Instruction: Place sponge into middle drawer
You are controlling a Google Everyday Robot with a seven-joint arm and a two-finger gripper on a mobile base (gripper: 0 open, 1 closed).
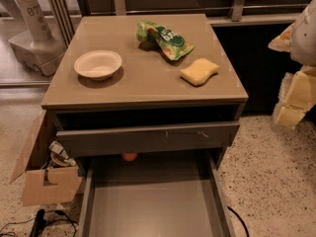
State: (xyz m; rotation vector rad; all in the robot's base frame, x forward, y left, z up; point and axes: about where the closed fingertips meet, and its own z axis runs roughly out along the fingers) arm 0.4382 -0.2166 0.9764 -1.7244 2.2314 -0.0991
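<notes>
Right of the cabinet [148, 83], the gripper [296, 90] is a pale blur, cut off at the right edge. The middle drawer [153, 206], low in the cabinet, loses its front to the bottom edge. An orange thing [129, 156] at its back is mostly hidden. Left of the cabinet, a cardboard box [49, 184] holds unreadable clutter.

You can read "87" on the white pillar [30, 9] at upper left, the green snack bag [165, 39] logo cannot be made out, and the claw [295, 102] hangs at the right edge.
</notes>
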